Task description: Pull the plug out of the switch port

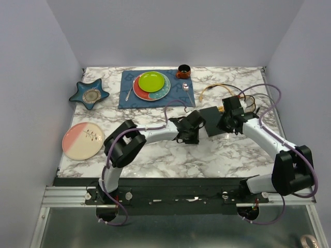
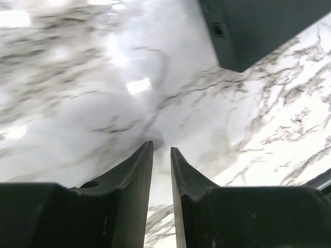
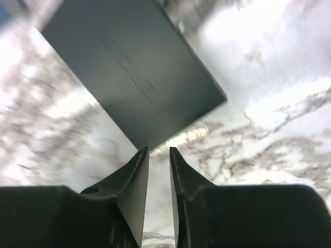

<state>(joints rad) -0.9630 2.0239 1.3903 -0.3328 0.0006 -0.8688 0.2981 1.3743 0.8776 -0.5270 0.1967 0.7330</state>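
The switch [image 1: 211,120] is a flat matte-black box lying on the marble table between my two grippers. My left gripper [image 1: 187,135] hangs just left of it. In the left wrist view the left gripper [image 2: 162,149] stands narrowly open over bare marble, and the switch corner [image 2: 258,26] with one small socket [image 2: 220,29] shows at the upper right. My right gripper [image 1: 228,127] is at the switch's right end. In the right wrist view the right gripper [image 3: 159,150] stands narrowly open and empty, just short of the switch [image 3: 134,67]. A tan cable [image 1: 214,87] loops behind it. The plug is hidden.
A blue cloth mat [image 1: 129,98] at the back carries a green plate [image 1: 151,81] on larger plates, a spoon [image 1: 129,93] and a dark cup [image 1: 183,71]. A blue star dish [image 1: 90,94] and a pink plate [image 1: 83,139] lie at the left.
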